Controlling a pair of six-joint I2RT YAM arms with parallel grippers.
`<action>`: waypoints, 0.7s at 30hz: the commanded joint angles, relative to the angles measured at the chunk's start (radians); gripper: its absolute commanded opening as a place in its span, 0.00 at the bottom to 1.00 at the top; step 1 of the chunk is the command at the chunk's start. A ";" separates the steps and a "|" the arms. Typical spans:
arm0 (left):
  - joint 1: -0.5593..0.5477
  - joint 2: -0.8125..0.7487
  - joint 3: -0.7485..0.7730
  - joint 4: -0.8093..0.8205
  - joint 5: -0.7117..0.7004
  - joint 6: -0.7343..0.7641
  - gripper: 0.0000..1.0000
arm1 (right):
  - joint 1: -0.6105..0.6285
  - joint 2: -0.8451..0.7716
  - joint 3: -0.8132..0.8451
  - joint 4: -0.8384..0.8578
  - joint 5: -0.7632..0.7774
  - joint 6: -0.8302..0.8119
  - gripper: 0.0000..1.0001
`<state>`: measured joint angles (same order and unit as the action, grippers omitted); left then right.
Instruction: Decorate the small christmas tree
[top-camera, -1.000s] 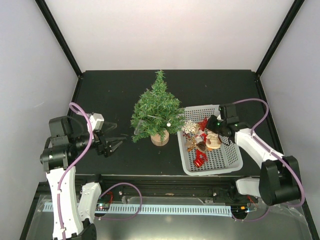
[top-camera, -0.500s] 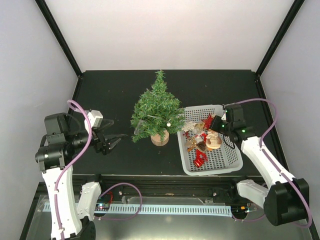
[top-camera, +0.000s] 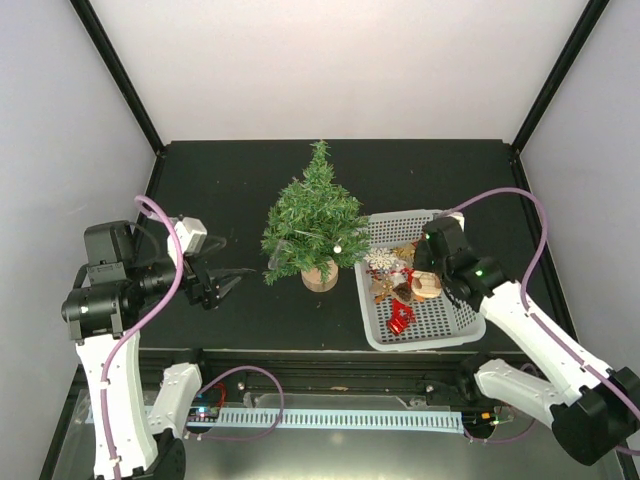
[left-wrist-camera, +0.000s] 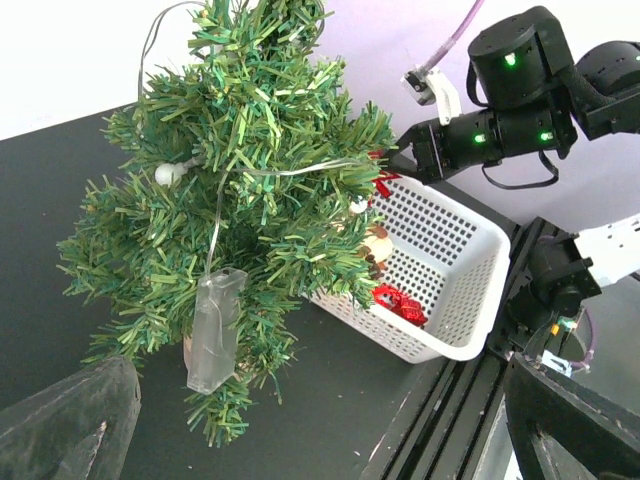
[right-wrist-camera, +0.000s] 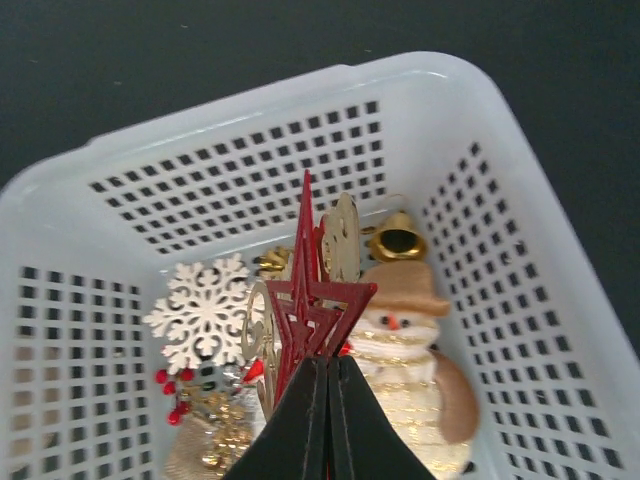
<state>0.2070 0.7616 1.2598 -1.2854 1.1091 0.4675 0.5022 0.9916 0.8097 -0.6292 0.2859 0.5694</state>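
Observation:
The small christmas tree (top-camera: 315, 225) stands mid-table on its wooden disc, with a light string and a clear battery box (left-wrist-camera: 213, 330) hanging in its branches (left-wrist-camera: 240, 170). My left gripper (top-camera: 228, 268) hovers left of the tree, open and empty, its fingers at the lower corners of the left wrist view (left-wrist-camera: 320, 440). My right gripper (right-wrist-camera: 330, 365) is shut on a red star ornament (right-wrist-camera: 310, 300), held upright over the white basket (right-wrist-camera: 250, 110). From above, that gripper (top-camera: 425, 255) sits over the basket's far half.
The white basket (top-camera: 425, 340) sits right of the tree, touching its branches. It holds a white snowflake (right-wrist-camera: 205, 310), a snowman (right-wrist-camera: 405, 330), a gold bell (right-wrist-camera: 397, 240) and a red ornament (top-camera: 400, 318). Black frame rails run along the near table edge.
The right arm's forearm has swung out to the right while its gripper stays over the basket with the star. The left arm has risen slightly, still open.

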 joint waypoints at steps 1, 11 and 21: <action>-0.013 0.000 0.035 -0.013 -0.021 -0.019 0.99 | 0.050 -0.003 0.030 -0.112 0.258 0.062 0.01; -0.030 -0.017 0.017 -0.017 -0.034 -0.031 0.99 | 0.052 -0.169 -0.046 0.013 0.000 0.063 0.01; -0.060 -0.034 0.010 -0.021 -0.023 -0.021 0.99 | 0.053 -0.400 -0.026 -0.100 0.106 0.096 0.01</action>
<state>0.1600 0.7380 1.2610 -1.2869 1.0771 0.4480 0.5503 0.7063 0.7792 -0.7193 0.3790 0.6430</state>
